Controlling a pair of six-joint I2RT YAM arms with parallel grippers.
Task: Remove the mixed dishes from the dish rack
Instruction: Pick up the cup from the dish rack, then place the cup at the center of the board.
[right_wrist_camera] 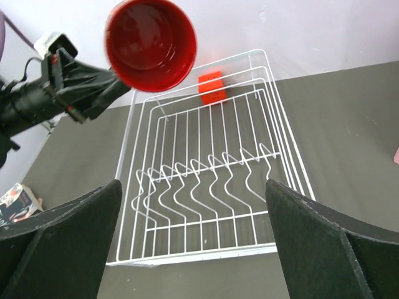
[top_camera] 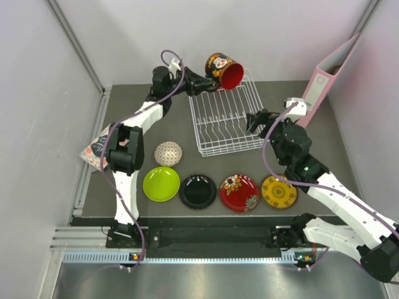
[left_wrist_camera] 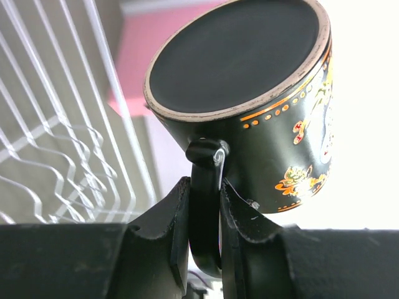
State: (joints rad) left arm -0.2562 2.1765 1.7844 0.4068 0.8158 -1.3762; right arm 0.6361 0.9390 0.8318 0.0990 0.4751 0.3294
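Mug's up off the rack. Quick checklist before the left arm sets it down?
1. Left gripper shut on the mug handle: ok.
2. Mug hanging clear above the rack: ok.
3. No dishes in the rack: ok.
4. Right gripper open, holding nothing: ok.
5. Mug's red inside empty: ok.
6. Free spot on the table left of the bowl: cannot tell, the left arm hides part.
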